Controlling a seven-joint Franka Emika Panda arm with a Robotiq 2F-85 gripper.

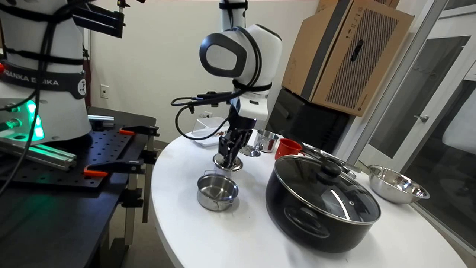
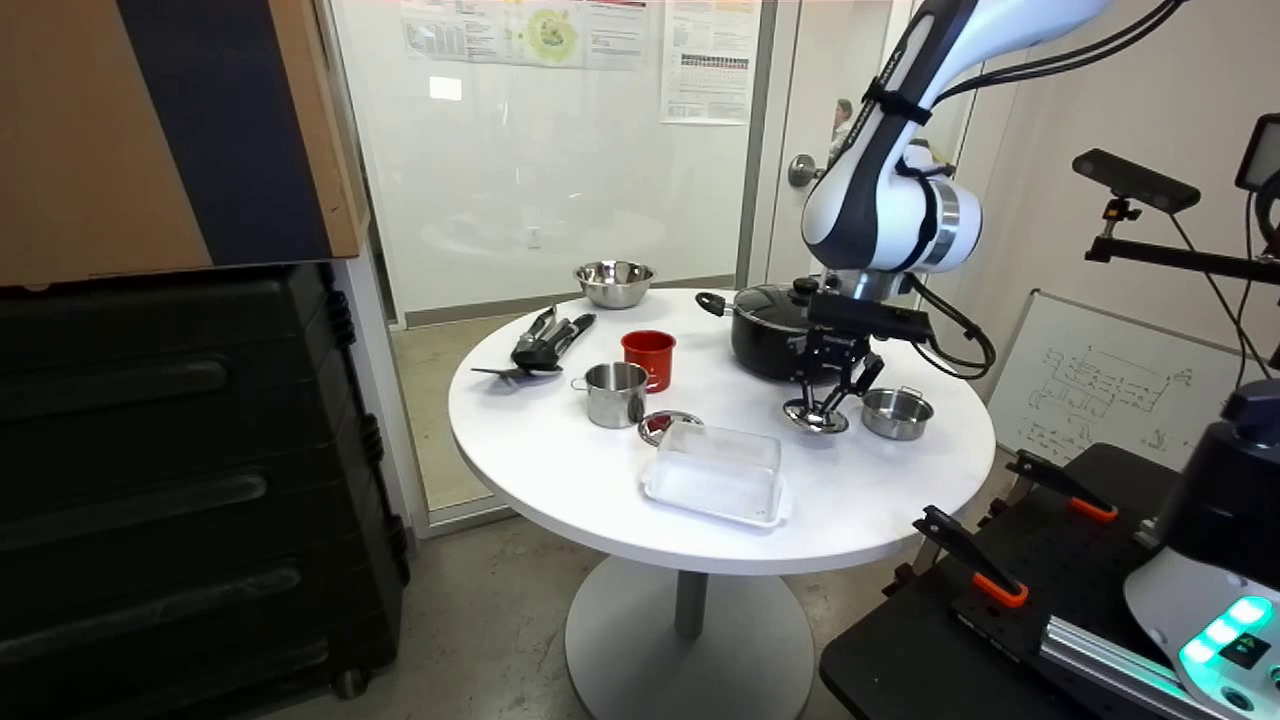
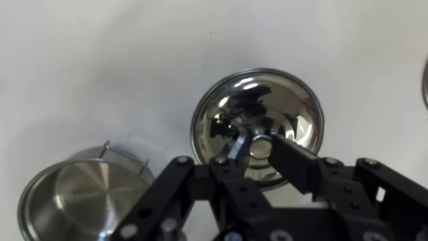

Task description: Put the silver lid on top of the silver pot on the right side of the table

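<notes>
Silver lid [image 3: 260, 110]: small, round, shiny, knob uppermost; held by the gripper [image 3: 260, 142] just beside the silver pot [image 1: 214, 201], off to its side. Whether the rim touches the table [image 1: 230, 238] cannot be told.
Jaws: clenched on the lid's knob [image 3: 260, 148] — one finger [image 3: 294, 159] at each side of it.
Silver pot: shallow, upright, open-topped, with wire handles; steel floor visible in the wrist view.
Black pot [image 1: 293, 219]: large, upright, near the silver pot; bears a dark glass lid [image 1: 346, 197] with steel rim and black knob [image 1: 330, 168].
Taller steel pot [image 2: 613, 402]: upright, two side handles; well apart from the silver pot.
Second small lid [image 2: 672, 422]: on the table, just beside the taller steel pot.
Covered dish [image 2: 715, 465]: white base, translucent top; near the second small lid.
Red mug [image 2: 648, 362]: upright, near the taller steel pot.
Utensils [image 2: 545, 348]: black and grey, grouped on the table; exact kinds unclear.
Steel bowl [image 2: 614, 296]: wide, upright — near the table's far edge in an exterior view.
Arm [image 1: 256, 56]: white, reaching down in both exterior views.
</notes>
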